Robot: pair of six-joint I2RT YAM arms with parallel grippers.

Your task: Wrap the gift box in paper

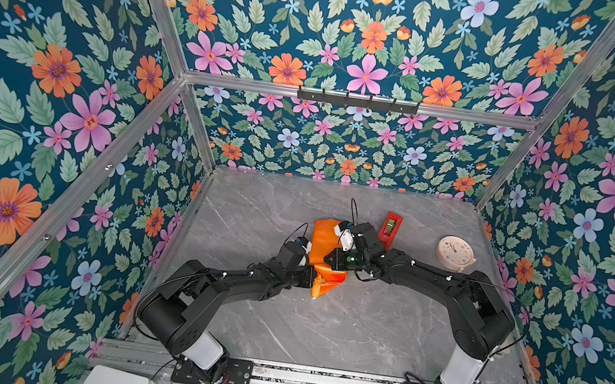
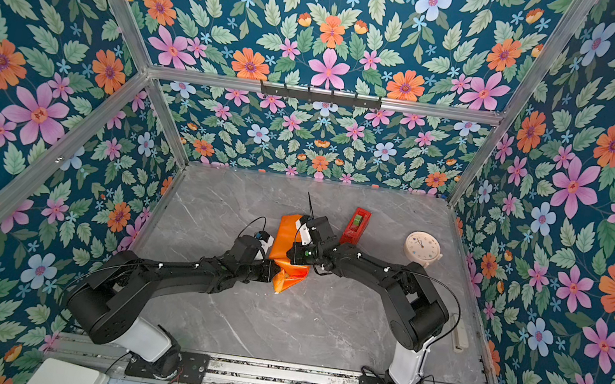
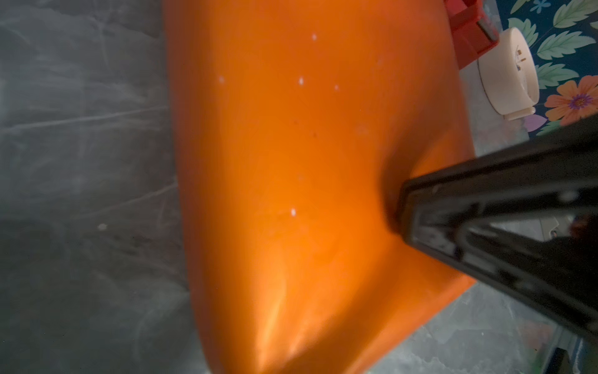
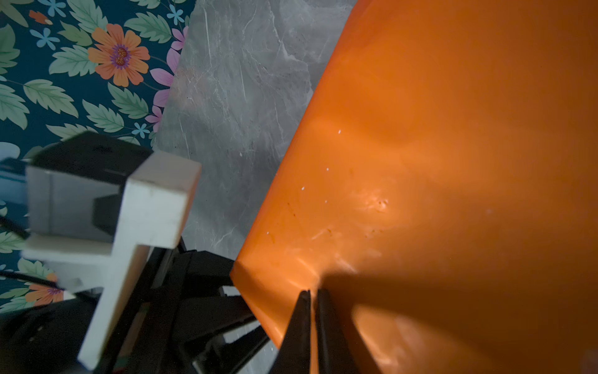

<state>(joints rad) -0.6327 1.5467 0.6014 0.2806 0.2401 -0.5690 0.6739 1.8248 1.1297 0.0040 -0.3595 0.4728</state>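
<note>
Right gripper point(image 4: 312, 293) jaws together, tips pressing orange paper point(image 1: 321, 244), likely pinning fold over hidden gift box; left gripper point(image 1: 308, 275) at paper edge, opening unclear.

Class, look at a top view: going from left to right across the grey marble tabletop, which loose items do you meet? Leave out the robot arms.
glossy orange sheet of paper → narrow red tape dispenser → round cream clock
</note>
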